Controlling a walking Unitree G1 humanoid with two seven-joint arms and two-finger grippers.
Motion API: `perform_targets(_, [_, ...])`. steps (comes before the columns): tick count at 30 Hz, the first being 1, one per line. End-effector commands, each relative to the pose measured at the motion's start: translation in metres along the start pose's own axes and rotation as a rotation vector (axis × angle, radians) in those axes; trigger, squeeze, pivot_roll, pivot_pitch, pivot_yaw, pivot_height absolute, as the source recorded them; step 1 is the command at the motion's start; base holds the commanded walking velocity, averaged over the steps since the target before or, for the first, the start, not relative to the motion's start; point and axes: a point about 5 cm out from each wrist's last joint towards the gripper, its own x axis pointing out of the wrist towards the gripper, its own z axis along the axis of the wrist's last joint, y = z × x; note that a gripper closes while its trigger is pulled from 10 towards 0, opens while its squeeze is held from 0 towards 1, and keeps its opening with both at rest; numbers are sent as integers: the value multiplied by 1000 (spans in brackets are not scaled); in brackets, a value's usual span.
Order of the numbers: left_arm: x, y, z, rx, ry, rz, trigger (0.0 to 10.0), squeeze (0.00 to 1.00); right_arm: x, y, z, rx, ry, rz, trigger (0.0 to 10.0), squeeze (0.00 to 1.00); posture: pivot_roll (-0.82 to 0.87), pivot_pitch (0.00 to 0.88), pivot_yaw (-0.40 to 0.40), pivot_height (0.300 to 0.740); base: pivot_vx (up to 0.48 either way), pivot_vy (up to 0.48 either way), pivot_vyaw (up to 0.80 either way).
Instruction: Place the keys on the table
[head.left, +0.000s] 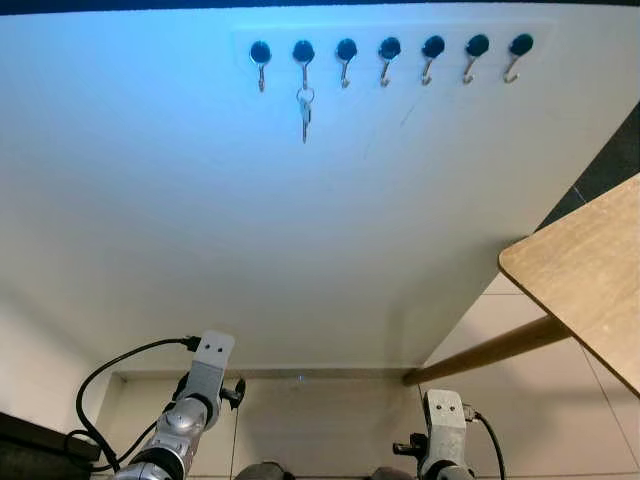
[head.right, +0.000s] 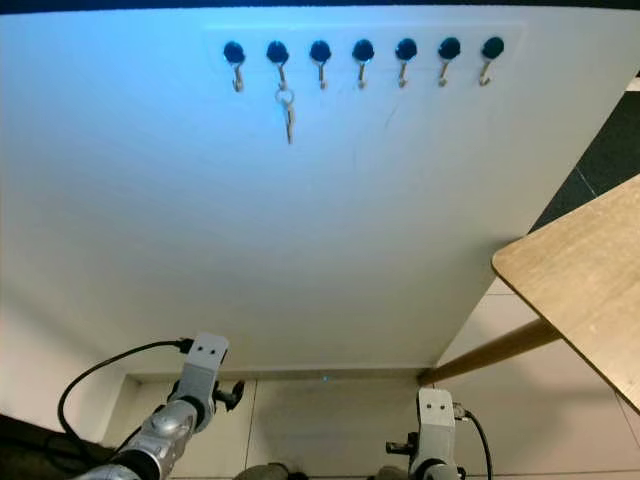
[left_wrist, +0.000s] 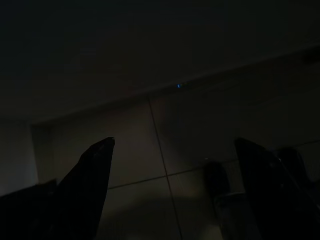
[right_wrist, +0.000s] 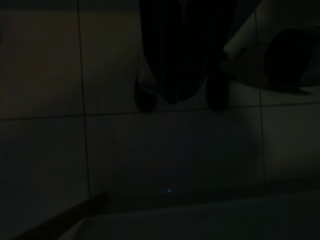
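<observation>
Both arms are moving at six o'clock: the left gripper (left_wrist: 172, 190) with fingers spread wide on nothing, the right gripper (right_wrist: 172, 75) too dark to judge. At twelve o'clock the white wall (head.left: 250, 220) carries a hook rack (head.left: 390, 50). At three o'clock stands the wooden table (head.left: 590, 270). Untouched, the keys (head.left: 305, 110) dangle from the second hook at eleven o'clock. Judging by this, the grasp hasn't begun; next, raise an arm to lift them off.

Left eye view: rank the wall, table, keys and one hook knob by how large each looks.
1. Wall
2. Table, only partly in frame and nearer the camera, so its true size is unsure
3. Keys
4. Hook knob, close to the keys in apparent size
</observation>
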Motion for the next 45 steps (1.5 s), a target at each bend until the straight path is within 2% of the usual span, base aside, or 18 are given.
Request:
perform_targets(1, [-2, 4, -5, 8, 15, 9, 10000, 0, -2, -2, -7, 16, 26, -9, 10000, 0, 35, 72, 38, 740, -315, 0, 0])
perform_targets(15, [-2, 3, -5, 13, 18, 4, 10000, 0, -2, -2, -7, 20, 26, -10, 10000, 0, 33, 80, 39, 740, -315, 0, 0])
perform_targets(31, [0, -1, -2, 75, 23, -22, 10000, 0, -4, -1, -11, 29, 35, -16, 10000, 0, 37, 89, 49, 740, 0, 0, 0])
perform_targets(37, [0, -1, -2, 94, 21, -19, 10000, 0, -4, -2, -12, 31, 36, -18, 10000, 0, 38, 89, 51, 740, 0, -428, 0])
perform_targets(40, [0, -1, -2, 62, 15, -6, 10000, 0, -4, -2, -12, 30, 37, -19, 10000, 0, 39, 90, 51, 740, 0, -427, 0])
perform_targets(45, [0, 0, -2, 67, 19, 5, 10000, 0, -4, -3, -12, 28, 38, -20, 10000, 0, 42, 91, 48, 740, 0, 0, 0])
